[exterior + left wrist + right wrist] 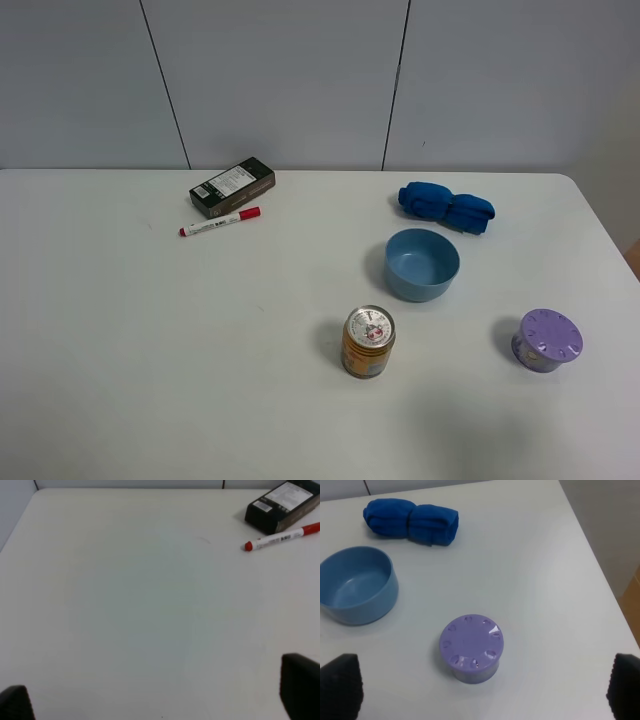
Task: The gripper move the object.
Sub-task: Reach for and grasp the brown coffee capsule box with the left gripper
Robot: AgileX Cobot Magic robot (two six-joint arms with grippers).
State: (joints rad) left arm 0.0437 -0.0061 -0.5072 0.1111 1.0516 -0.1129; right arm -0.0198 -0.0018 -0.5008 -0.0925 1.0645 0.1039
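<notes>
Table (150,350): white, matt, smooth.
Box (232,187): probably cardboard at this size, slight sheen, white paper label.
Marker (220,222): smooth plastic, glossy red cap.
Rolled cloth (446,206): blue, soft, fuzzy.
Bowl (422,264): blue plastic, matt, smooth.
Can (369,341): shiny metal lid, glossy printed wrap.
Round container (547,340): purple plastic, satin sheen on embossed lid.

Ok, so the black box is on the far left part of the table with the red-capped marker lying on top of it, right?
Not quite: the red-capped marker lies on the table close beside the black box, not on top of it. The left wrist view shows this. The rest is right.
</notes>
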